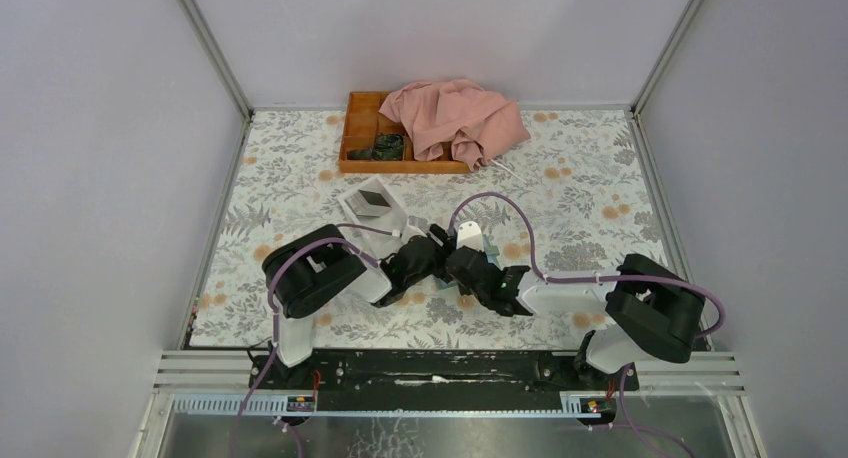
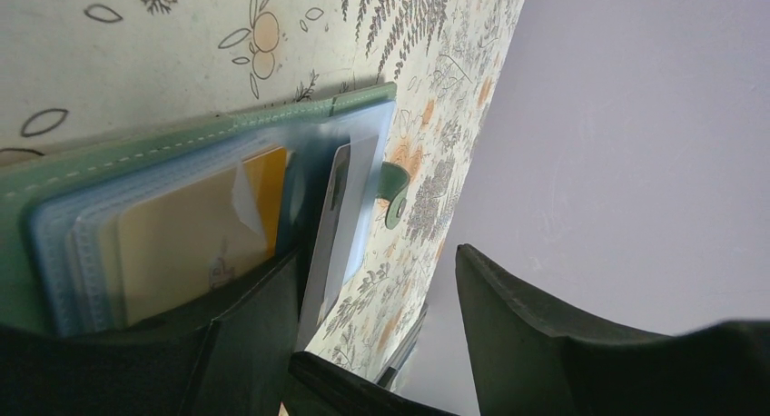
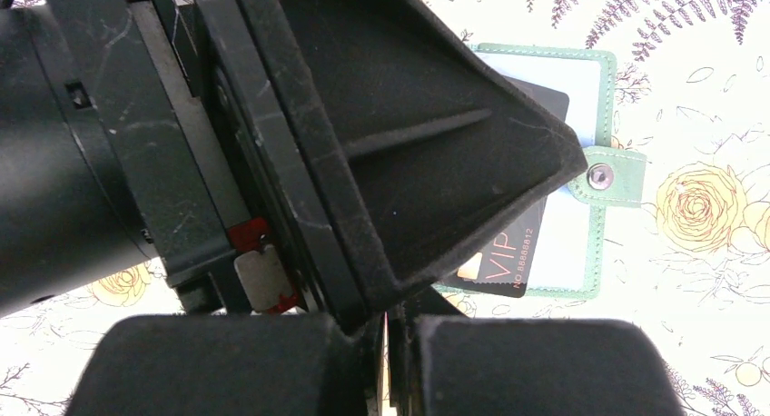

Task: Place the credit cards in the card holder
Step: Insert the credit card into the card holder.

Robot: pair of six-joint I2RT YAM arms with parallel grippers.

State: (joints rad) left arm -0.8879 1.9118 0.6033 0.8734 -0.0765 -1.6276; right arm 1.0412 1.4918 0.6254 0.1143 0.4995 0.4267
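Mid-insertion: card holder [image 3: 607, 98] open at table centre, left gripper [image 2: 377, 271] jaws apart over it, right gripper [image 3: 390, 343] jaws together (pinching anything? can't tell) by the black card [image 3: 518, 252], which probably needs seating squarely in a sleeve next.

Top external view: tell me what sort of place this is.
Probably a robot test booth, not a home: plain pale walls enclose a floral tablecloth, and the left arm and right arm stand on a metal rail.
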